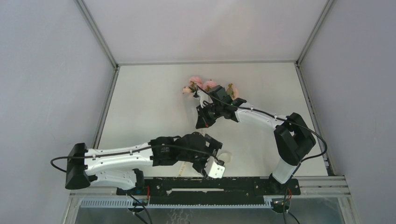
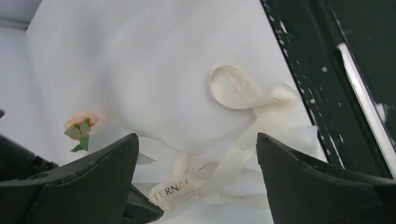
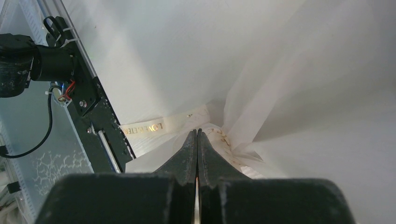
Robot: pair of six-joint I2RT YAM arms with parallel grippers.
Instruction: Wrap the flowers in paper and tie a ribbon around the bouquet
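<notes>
The bouquet lies on the table with its pink flowers (image 1: 205,86) at the far end; one rose (image 2: 80,122) peeks past the white paper (image 2: 154,79) cone. The cream ribbon (image 2: 233,88) is bunched round the cone's narrow neck, with a loop and a gold-lettered tail (image 3: 148,127). My left gripper (image 2: 197,136) is open wide, its fingers either side of the ribbon bunch, touching nothing; from above it (image 1: 218,151) sits near the front rail. My right gripper (image 3: 197,133) is shut, its tips at the gathered paper (image 3: 289,84) neck beside the ribbon, in the top view (image 1: 203,122) below the flowers.
A black rail (image 1: 210,184) runs along the near table edge, close to the ribbon, and shows as the rail (image 2: 317,93) and rail (image 3: 95,116) in both wrist views. Grey walls enclose the table on three sides. A black cable (image 1: 261,111) trails along the right arm.
</notes>
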